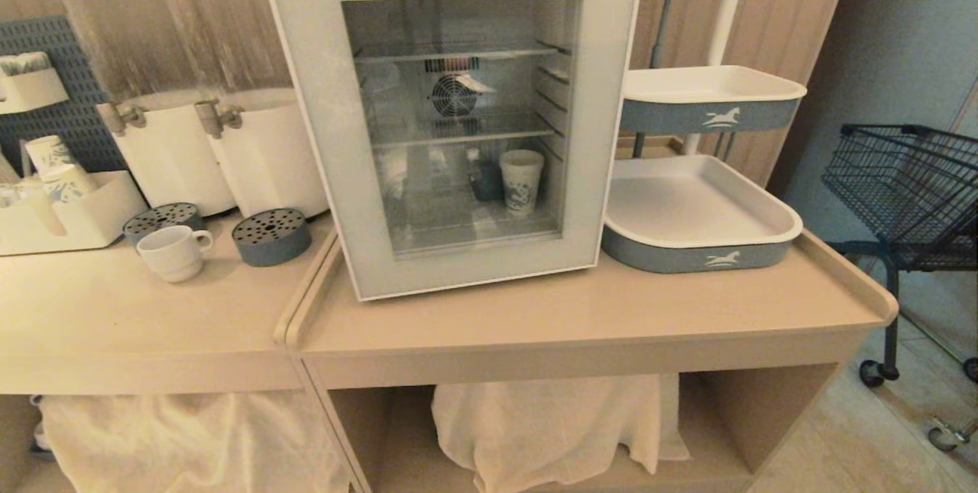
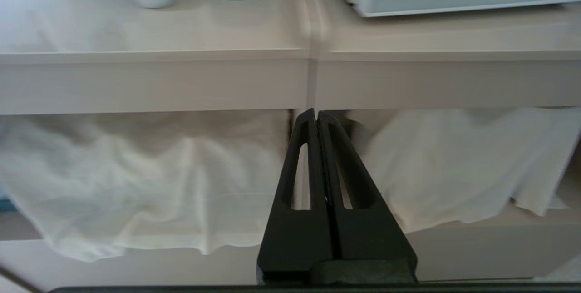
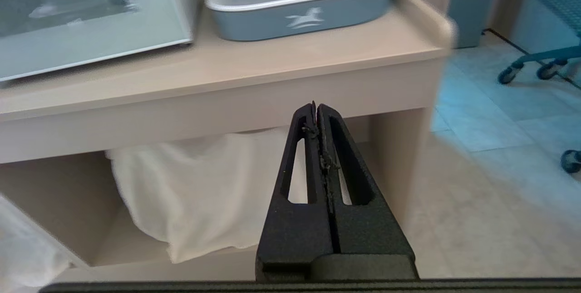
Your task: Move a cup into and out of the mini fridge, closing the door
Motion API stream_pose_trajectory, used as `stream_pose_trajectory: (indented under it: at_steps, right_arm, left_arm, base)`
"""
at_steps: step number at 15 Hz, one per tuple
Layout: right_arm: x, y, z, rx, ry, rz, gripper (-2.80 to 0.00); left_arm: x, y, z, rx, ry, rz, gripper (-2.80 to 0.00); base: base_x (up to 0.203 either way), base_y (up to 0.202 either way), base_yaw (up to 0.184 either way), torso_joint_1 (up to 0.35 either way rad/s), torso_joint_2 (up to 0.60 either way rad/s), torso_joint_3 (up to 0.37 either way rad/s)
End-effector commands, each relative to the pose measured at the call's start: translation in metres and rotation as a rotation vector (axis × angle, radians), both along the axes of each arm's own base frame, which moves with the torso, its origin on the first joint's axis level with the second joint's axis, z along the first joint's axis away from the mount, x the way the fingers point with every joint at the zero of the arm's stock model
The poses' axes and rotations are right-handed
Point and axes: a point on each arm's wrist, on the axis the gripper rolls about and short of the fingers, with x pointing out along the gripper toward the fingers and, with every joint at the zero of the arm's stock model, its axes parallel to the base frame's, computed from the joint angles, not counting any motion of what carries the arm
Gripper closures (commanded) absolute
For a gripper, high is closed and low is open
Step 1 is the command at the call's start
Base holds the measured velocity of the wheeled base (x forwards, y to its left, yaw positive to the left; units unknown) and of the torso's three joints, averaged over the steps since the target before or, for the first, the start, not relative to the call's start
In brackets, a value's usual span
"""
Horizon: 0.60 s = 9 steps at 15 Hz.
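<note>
cup [image 1: 174, 251] on counter | both grippers [image 2: 316, 116] [image 3: 316, 107] closed, low, empty

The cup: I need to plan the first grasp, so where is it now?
In the head view the cup stands on the left counter, outside the closed fridge, between two round blue drip trays.

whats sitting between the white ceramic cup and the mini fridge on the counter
In the head view, a round blue-grey perforated drip tray sits between the cup and the mini fridge, along with the seam where the two countertops meet.
</note>
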Motion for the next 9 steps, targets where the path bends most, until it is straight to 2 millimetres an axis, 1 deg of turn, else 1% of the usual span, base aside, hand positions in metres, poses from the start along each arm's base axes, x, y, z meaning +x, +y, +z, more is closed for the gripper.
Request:
stream_pose_trajectory:
  at_steps: [1, 9]
  right_arm:
    - [0.0001, 0.0000, -0.0003, 0.000, 0.002, 0.000, 0.00]
    - [0.0001, 0.0000, -0.0003, 0.000, 0.002, 0.000, 0.00]
  left_arm:
    - [0.0000, 0.0000, 0.0002, -0.001, -0.001, 0.001, 0.00]
    - [0.0000, 0.0000, 0.0005, -0.001, -0.004, 0.001, 0.00]
  base:
    - [0.000, 0.185, 0.013, 0.001, -0.01, 0.004]
    - [0.000, 0.198, 0.010, 0.003, 0.00, 0.002]
